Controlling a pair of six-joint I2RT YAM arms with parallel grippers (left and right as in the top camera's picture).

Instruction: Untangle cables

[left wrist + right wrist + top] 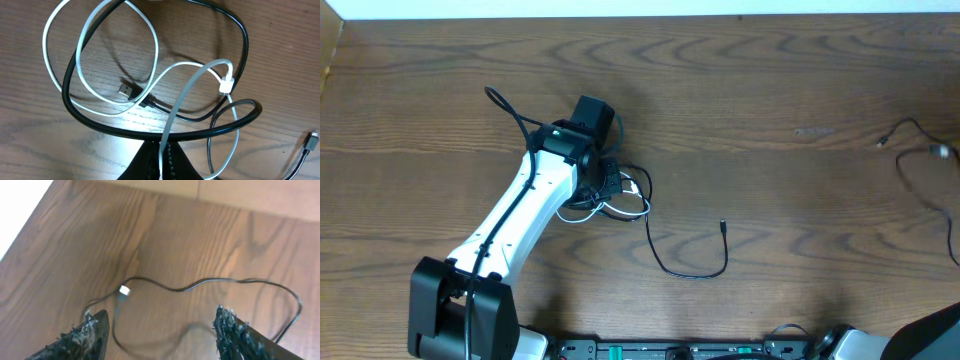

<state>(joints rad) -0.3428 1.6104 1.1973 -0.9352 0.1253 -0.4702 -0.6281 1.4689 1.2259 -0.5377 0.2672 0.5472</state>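
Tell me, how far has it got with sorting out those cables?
Partly done. One thin dark cable already lies by itself off to the right, beneath the open right gripper, which holds nothing. In hand: the left gripper is shut on the white cable. Left to do: the white cable and the black cable loop through each other several times and need pulling apart.

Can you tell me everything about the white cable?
The white cable is a thin, smooth cord, plastic by its look. It lies in big loops on the wooden table, crossing the black cable. What looks like a small white plug sits on it. One stretch runs into the shut left gripper, which pinches it.
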